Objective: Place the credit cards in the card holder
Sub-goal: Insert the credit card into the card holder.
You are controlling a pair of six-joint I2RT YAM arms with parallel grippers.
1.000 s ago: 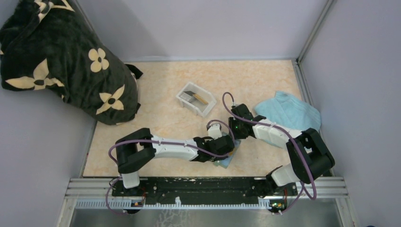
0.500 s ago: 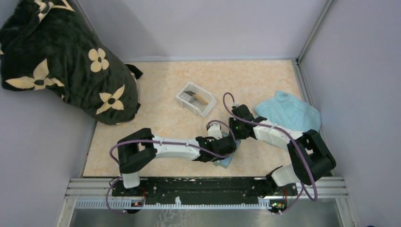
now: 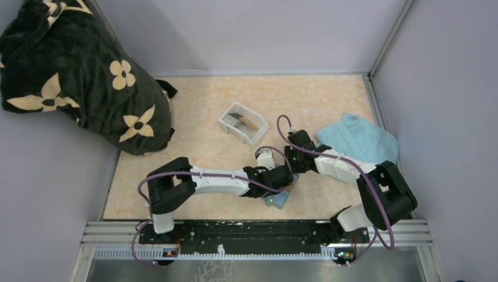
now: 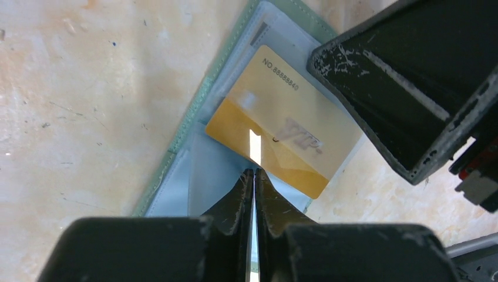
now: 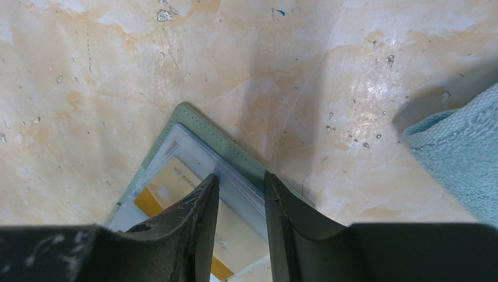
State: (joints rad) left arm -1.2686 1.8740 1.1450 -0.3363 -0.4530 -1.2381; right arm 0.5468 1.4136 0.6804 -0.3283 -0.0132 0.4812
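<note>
The card holder lies open on the table, green-edged and pale blue inside; it also shows in the right wrist view and between the arms from above. An orange-yellow credit card sits partly under a clear pocket, its lower end sticking out. My left gripper is shut, its tips at the card's near edge. My right gripper stands open on the holder's far edge, one finger over the card, the other on the green rim. More cards lie in the white tray.
The white tray stands behind the arms. A light blue towel lies at the right, its corner close to the right gripper. A large black flowered bag fills the back left corner. Grey walls enclose the table.
The left gripper has edged slightly forward, towards the right gripper, over the holder. The right arm has stayed where it was.
</note>
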